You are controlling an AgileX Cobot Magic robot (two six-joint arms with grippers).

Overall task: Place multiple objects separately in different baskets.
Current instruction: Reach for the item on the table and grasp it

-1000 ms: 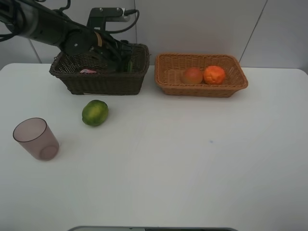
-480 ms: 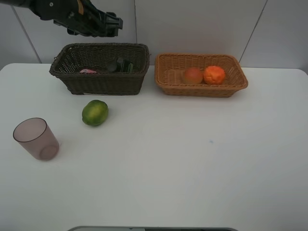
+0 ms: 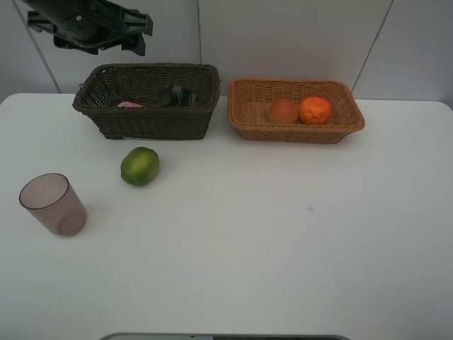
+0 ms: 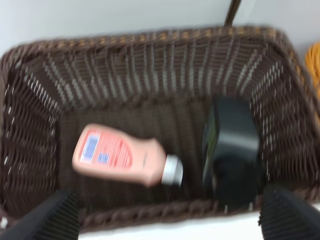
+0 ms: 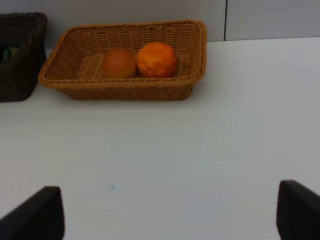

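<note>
The dark brown basket (image 3: 148,122) holds a pink squeeze bottle (image 4: 117,154) lying on its side and a black pump bottle (image 4: 231,145) beside it. My left gripper (image 3: 139,32) hangs open and empty high above that basket, toward its back left. In the light tan basket (image 3: 297,133) an orange (image 3: 315,110) rests next to a reddish peach-like fruit (image 3: 283,111). A green round fruit (image 3: 139,166) and an upright mauve cup (image 3: 52,205) stand on the table. My right gripper (image 5: 167,212) is open over bare table, well short of the tan basket (image 5: 125,90).
The white table (image 3: 283,234) stretches wide in front of both baskets. A grey wall runs close behind the baskets. The right arm does not show in the exterior view.
My left arm has lifted out of the dark basket and swung up and to the left. The black pump bottle stays lying in the basket.
</note>
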